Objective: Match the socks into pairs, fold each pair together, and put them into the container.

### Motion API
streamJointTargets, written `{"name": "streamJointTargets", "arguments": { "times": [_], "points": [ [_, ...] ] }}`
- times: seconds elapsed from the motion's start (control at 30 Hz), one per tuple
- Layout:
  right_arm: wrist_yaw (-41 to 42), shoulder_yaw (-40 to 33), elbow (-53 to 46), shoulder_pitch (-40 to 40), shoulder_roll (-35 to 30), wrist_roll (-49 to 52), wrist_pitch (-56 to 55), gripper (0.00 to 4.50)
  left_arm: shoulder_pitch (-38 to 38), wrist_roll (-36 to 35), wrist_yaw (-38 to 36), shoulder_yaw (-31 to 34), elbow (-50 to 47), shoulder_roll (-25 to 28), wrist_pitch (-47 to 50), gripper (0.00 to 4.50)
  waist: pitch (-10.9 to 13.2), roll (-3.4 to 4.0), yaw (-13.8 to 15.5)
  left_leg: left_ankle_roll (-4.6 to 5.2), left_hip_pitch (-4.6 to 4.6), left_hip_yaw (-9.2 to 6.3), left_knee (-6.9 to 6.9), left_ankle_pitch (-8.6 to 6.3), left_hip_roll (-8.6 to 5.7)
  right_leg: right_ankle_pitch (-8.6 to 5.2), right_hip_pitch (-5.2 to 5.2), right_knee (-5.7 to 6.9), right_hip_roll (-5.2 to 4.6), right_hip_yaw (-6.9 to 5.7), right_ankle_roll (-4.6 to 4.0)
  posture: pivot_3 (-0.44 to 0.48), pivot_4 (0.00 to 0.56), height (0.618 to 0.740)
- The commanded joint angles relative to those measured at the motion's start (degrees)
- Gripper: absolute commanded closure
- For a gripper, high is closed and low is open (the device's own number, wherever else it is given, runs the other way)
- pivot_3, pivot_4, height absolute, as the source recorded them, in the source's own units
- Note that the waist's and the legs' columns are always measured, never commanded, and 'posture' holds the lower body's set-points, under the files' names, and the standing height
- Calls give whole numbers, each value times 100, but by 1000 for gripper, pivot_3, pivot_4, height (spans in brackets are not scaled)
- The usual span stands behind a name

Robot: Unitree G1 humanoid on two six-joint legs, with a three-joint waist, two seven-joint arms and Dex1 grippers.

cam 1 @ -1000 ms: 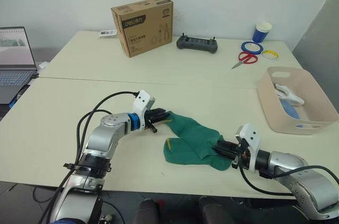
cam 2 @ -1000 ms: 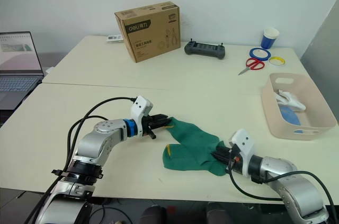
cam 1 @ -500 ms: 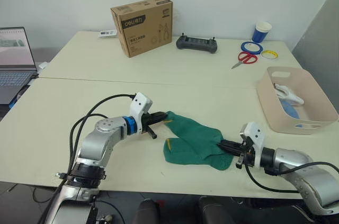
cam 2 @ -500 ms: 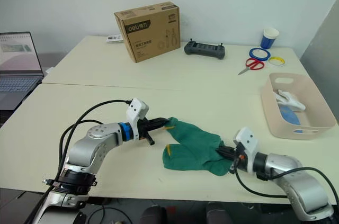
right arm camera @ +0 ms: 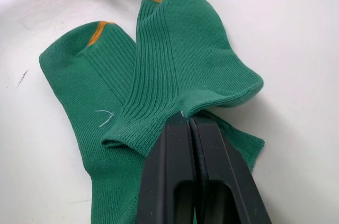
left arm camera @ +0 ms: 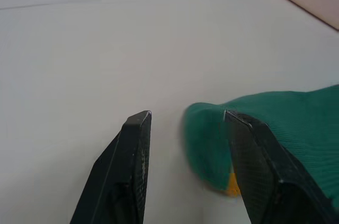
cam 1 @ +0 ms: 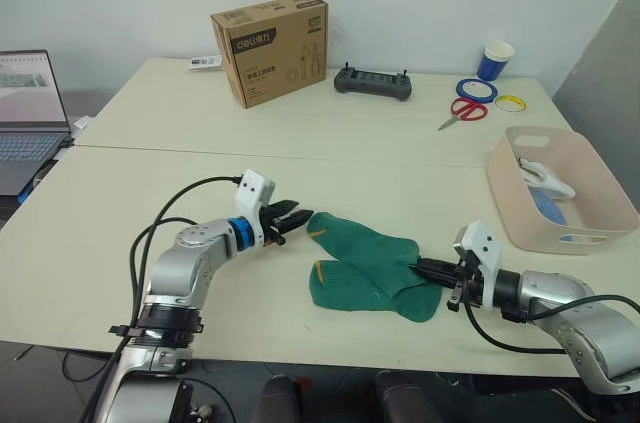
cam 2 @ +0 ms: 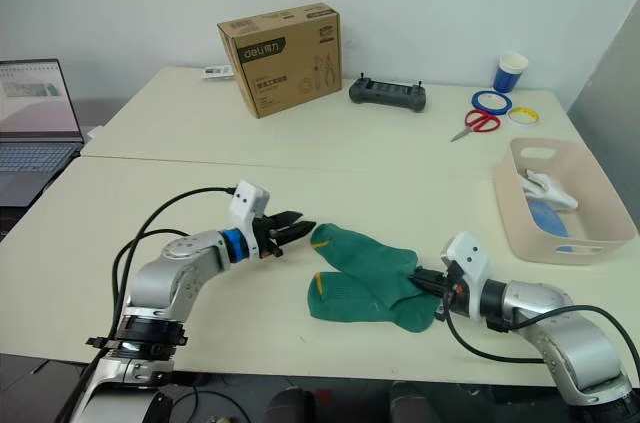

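left gripper: fingers spread wide, holding nothing, tips just beside the toe end of the green socks. right gripper: fingers pressed together, pinching the ribbed cuff edge of the upper sock. the two knit socks lie overlapped and flat on the smooth pale table, yellow marks showing. the rounded plastic container stands at the table's right, a white sock and a blue sock inside.

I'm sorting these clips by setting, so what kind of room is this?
Most likely an office or lab workspace, not a home: pale tables pushed together, an open laptop at one edge, and desk clutter such as scissors, tape rolls and a handheld controller.
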Motion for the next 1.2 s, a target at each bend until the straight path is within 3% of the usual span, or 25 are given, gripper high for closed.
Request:
{"name": "streamJointTargets", "arguments": {
  "times": [0.03, 0.2, 0.3, 0.47, 0.77, 1.0, 1.2],
  "points": [
    [31, -66, -33, 30, 13, 4, -184, 4500, -247, 284, -37, -205, 200, 48, -318, 2344, 0, 0, 1, 0, 0, -1, 0, 0, 0, 0, 0, 0, 1, 0, 0, 0, 150, 740],
    [18, -33, -44, 83, 45, -38, -260, 4500, -336, 587, -193, -444, 633, 91, -668, 2344, 0, 0, -14, 0, 3, -1, -1, 0, 0, 0, 0, 1, 3, 2, 0, 0, 150, 740],
    [23, -37, -31, 93, 43, -42, -286, 4500, -234, 521, -347, -452, 497, 143, -573, 2932, 0, 0, -6, 0, 2, -1, -1, 0, 0, 0, 0, 1, 3, 1, 0, 0, 150, 740],
    [30, -25, 40, 60, 50, -55, -341, 4500, -100, 424, -417, -375, 247, 205, -450, 4476, 0, 0, -3, 0, 2, -1, -1, 0, 1, 0, 0, 1, 2, 1, 0, 0, 150, 740],
    [112, -143, 100, -191, -59, 52, -217, 4500, 92, -43, -394, -76, -650, 227, -36, 4476, 0, 0, -5, 0, 2, -1, -1, 0, 1, 0, 0, 1, 2, 1, 0, 0, 150, 740],
    [432, -739, 119, -343, -525, 659, 366, 4500, 658, -917, -309, 287, -2066, 508, 1185, 4476, 0, 0, -11, 0, 2, 0, -2, 0, 3, 0, 0, 1, 0, 2, 0, 0, 150, 740],
    [666, -776, 421, -396, -804, 665, 452, 4500, 1238, -1524, -236, 337, -2870, 678, 1970, 4476, 0, 0, -14, 0, 4, 0, -2, 0, 3, -1, 0, 0, 0, 3, 0, 0, 150, 740]
  ]
}}
